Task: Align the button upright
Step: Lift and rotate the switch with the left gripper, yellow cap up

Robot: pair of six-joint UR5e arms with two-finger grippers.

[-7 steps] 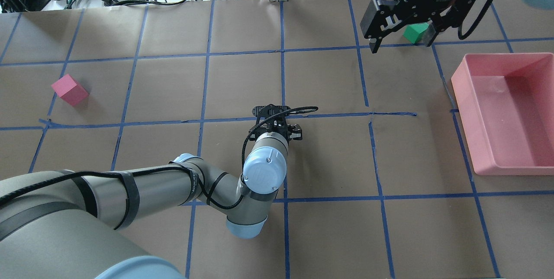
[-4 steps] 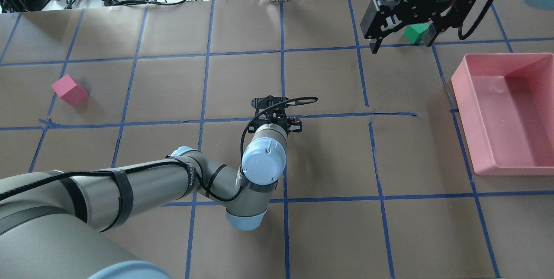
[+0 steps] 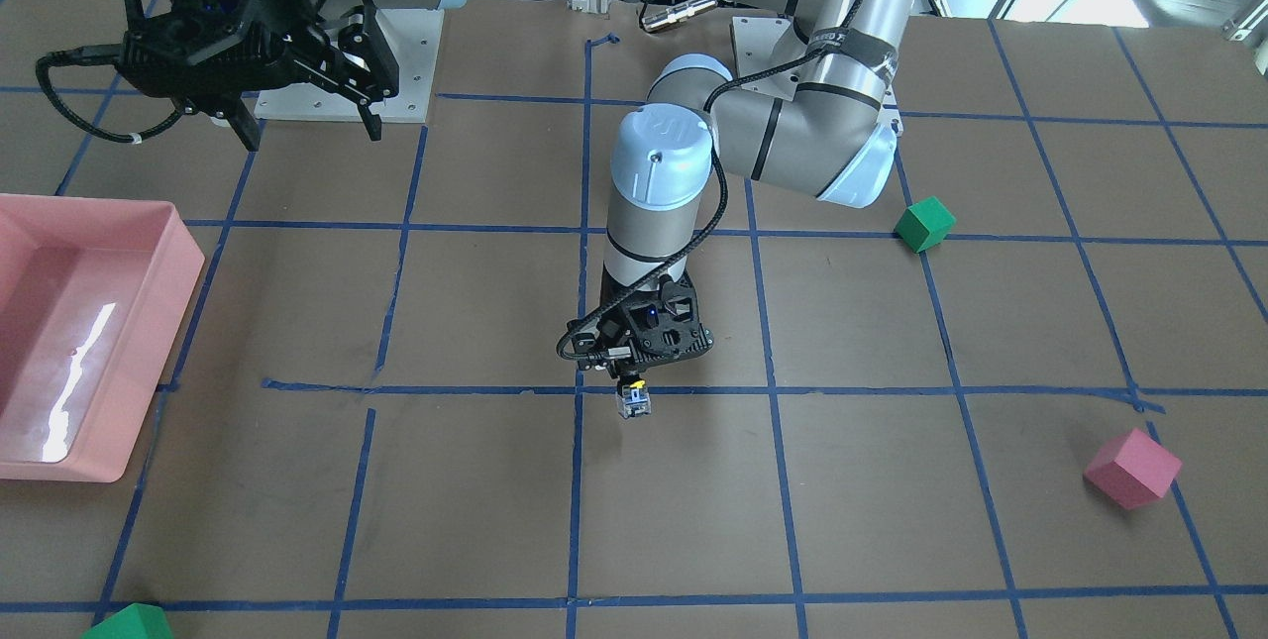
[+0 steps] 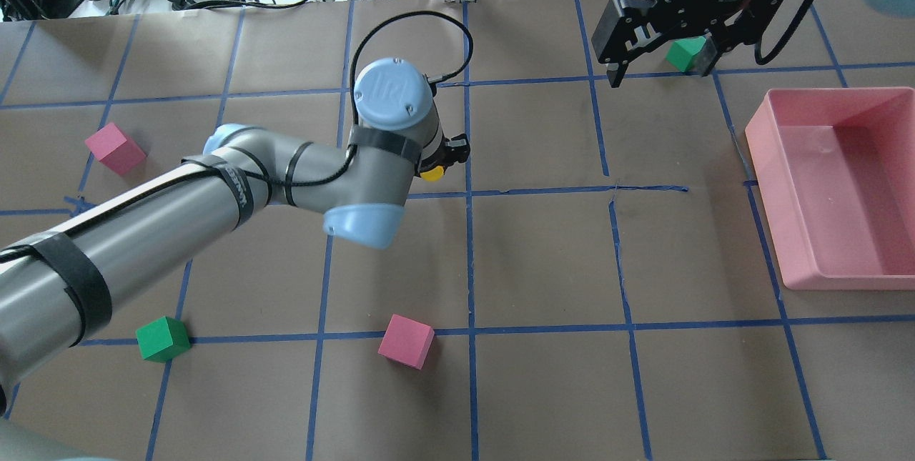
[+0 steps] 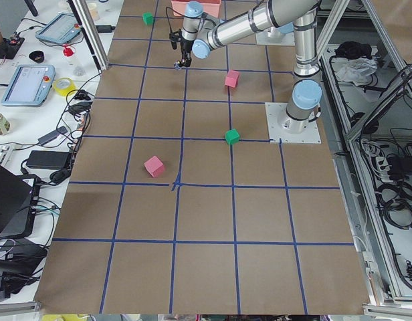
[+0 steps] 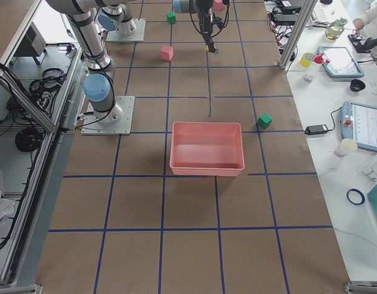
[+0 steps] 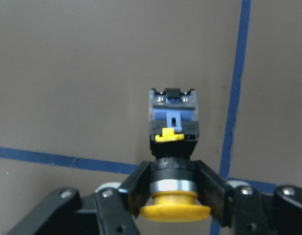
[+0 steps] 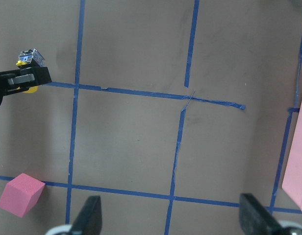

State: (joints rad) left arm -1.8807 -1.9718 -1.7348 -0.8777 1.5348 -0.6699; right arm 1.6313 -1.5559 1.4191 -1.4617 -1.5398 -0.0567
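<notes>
The button (image 7: 173, 142) is pinched in the left gripper (image 7: 174, 178) over the middle of the table (image 4: 543, 254), right by a blue tape crossing. The black fingers (image 7: 141, 182) clamp its dark ribbed collar. It's got a smooth round yellow cap nearest the wrist, then a shiny metal ring, a boxy black body with a small yellow clip, and a clear-and-blue terminal block pointing away at the paper. Can't tell if that end actually touches down.

Going left to right in the overhead view: a matte pink foam cube (image 4: 114, 148) sits far left and a green cube (image 4: 163, 338) near left. The grey left arm with pale blue joint caps then covers nearly all of the button, so only a sliver of yellow cap (image 4: 431, 174) peeks out. A second pink cube (image 4: 406, 341) sits near centre on a tape line. Far right, the right gripper (image 4: 661, 64) hangs with its fingers spread wide and nothing in them, and one finger half hides another green cube (image 4: 685, 53). Last is the glossy pink plastic tray (image 4: 772, 196), cut off by the frame edge.

The table is covered in brown paper with a blue tape grid, and the tape is a bit wrinkly.
</notes>
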